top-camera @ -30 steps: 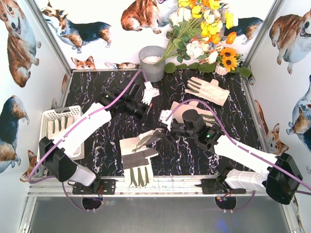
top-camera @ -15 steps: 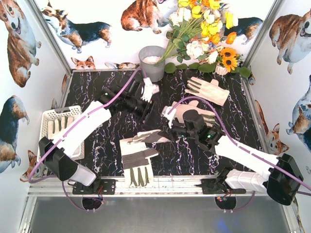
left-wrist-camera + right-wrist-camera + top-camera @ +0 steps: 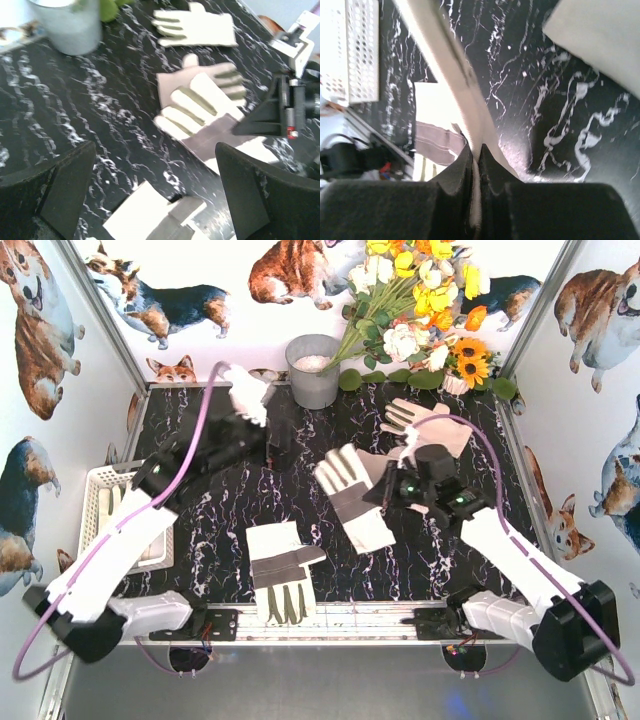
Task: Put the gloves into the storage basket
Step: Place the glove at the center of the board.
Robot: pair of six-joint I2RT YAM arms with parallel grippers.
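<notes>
Held glove (image 3: 350,495): my right gripper (image 3: 476,150) is pinching its edge over the middle of the table (image 3: 230,505).
Near glove (image 3: 283,580): lying by my bases.
Far glove (image 3: 430,425): lying near the flowers (image 3: 420,300).
Basket (image 3: 98,485): sitting far left.
Left gripper (image 3: 155,146): hovering wide open, holding nothing.

Cream-white gloves (image 3: 283,570) with grey-olive patches, white slotted storage basket (image 3: 100,476) at left, black white-veined marble tabletop (image 3: 215,510), grey metal bucket (image 3: 313,375)
</notes>
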